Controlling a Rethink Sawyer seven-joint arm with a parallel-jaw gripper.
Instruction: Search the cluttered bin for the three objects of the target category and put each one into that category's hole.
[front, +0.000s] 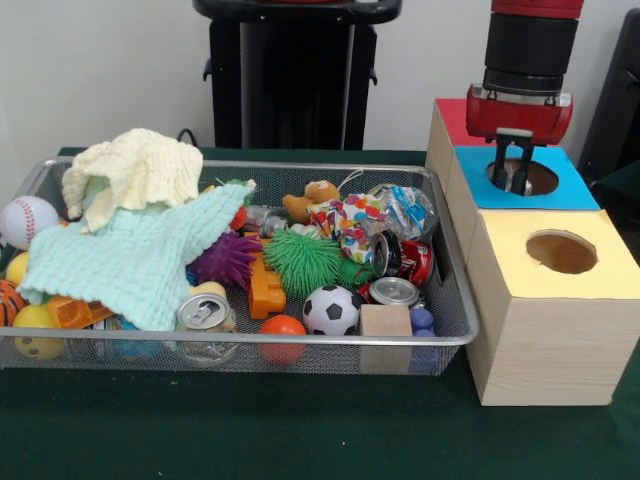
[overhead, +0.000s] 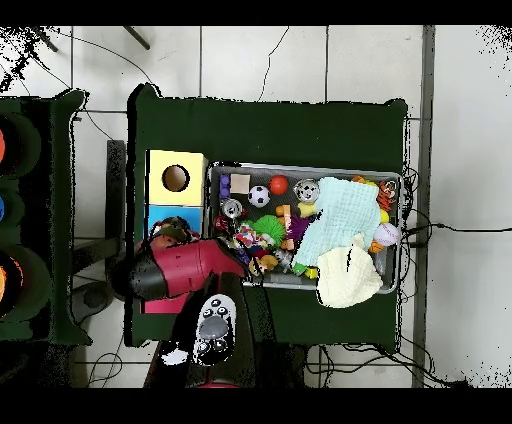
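Observation:
The wire-mesh bin (front: 455, 338) lies on the green table, full of toys; it also shows in the overhead view (overhead: 300, 166). A clear, wrinkly plastic bottle (front: 405, 210) with blue-and-white print lies at the bin's far right corner. Another clear, crumpled piece (front: 262, 218) shows by the blanket's edge; I cannot tell what it is. My gripper (front: 515, 178) hangs straight over the blue-surround hole (front: 542, 178), tips at the opening, fingers (front: 503, 172) slightly apart with something clear and shiny between them. In the overhead view the red arm (overhead: 190, 268) hides the gripper and most of the blue box (overhead: 160, 213).
A yellow-surround hole (front: 560, 252) sits on the nearer box, a red surround (front: 452, 118) behind the blue one. A mint blanket (front: 130, 260) and a cream cloth (front: 135, 170) cover the bin's left half. Metal cans (front: 203, 312), a soccer ball (front: 331, 310) and a wooden block (front: 385, 322) lie near the front rim.

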